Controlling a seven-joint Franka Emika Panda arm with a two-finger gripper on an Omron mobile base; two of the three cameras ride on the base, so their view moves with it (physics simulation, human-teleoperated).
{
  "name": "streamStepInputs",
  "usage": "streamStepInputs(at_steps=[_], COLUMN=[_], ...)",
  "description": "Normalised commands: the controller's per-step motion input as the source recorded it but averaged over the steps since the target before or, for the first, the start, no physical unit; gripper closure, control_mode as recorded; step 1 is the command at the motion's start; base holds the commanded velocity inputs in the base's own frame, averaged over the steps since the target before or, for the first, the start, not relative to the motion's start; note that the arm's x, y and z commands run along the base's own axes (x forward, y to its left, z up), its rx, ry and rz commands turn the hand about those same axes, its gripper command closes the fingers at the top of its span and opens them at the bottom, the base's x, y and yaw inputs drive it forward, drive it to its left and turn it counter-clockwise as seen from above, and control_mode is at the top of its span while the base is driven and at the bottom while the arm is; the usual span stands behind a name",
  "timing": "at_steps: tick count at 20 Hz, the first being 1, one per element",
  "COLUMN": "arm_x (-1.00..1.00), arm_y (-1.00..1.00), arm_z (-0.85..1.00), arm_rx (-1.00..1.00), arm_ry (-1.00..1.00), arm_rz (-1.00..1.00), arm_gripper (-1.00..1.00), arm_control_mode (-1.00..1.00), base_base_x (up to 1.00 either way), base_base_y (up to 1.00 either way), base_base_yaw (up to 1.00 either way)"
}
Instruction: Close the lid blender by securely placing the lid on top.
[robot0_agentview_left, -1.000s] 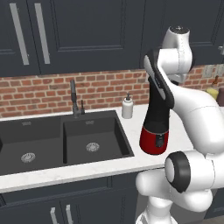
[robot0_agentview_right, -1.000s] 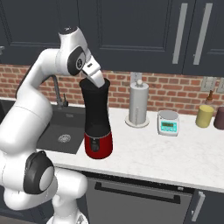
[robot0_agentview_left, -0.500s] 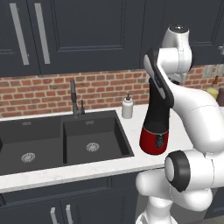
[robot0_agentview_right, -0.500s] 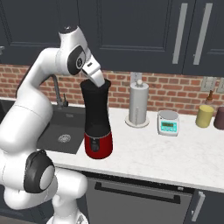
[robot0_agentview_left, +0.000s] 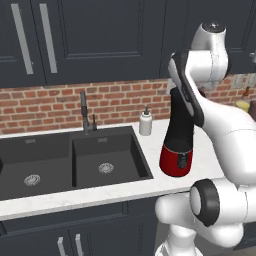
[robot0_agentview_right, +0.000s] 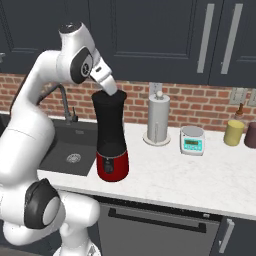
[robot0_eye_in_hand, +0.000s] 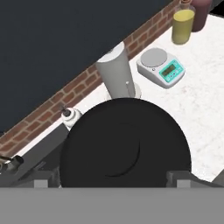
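The blender (robot0_agentview_left: 177, 145) stands on the white counter right of the sink, a matte black jar (robot0_agentview_right: 110, 127) on a glossy red base (robot0_agentview_right: 113, 166). In the hand view the round black lid (robot0_eye_in_hand: 127, 140) lies flat on the jar's top, seen from straight above. My gripper (robot0_agentview_right: 111, 91) hangs just over that top. Its fingertips (robot0_eye_in_hand: 43, 178) stand wide apart on either side of the lid's rim, and the gripper (robot0_eye_in_hand: 113, 178) is open with nothing between the jaws.
A dark double sink (robot0_agentview_left: 107, 157) with a faucet (robot0_agentview_left: 85, 112) lies left of the blender, with a white pump bottle (robot0_agentview_left: 145, 122) behind it. To the right stand a paper towel roll (robot0_agentview_right: 158, 117), a kitchen scale (robot0_agentview_right: 193, 140) and a yellow cup (robot0_agentview_right: 233, 132). Dark cabinets hang overhead.
The gripper has gone from shut to wide open over the blender's top, letting go of the lid. The arm has moved up and back a little, and the blender has hardly moved.
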Motion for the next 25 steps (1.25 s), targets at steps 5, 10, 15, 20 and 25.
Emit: streamStepInputs(at_steps=[5, 10, 15, 20, 25], arm_x=[-0.92, -1.0, -1.0, -1.0, -1.0], arm_y=[0.0, -0.04, 0.0, -0.02, -0.53], arm_z=[0.05, -0.72, -1.0, -1.0, -0.22], arm_rx=[0.01, 0.01, -0.05, -0.07, 0.13], arm_ry=[-0.16, -0.22, -0.06, -0.03, -0.24], arm_rz=[0.0, 0.0, 0.0, 0.0, -0.02], arm_gripper=[-1.0, -1.0, -1.0, -1.0, -1.0], arm_control_mode=[-1.0, -1.0, -1.0, -1.0, -1.0], base_base_x=[0.0, 0.0, 0.0, 0.0, 0.0], base_base_y=[0.0, 0.0, 0.0, 0.0, 0.0], base_base_yaw=[0.0, 0.0, 0.0, 0.0, 0.0])
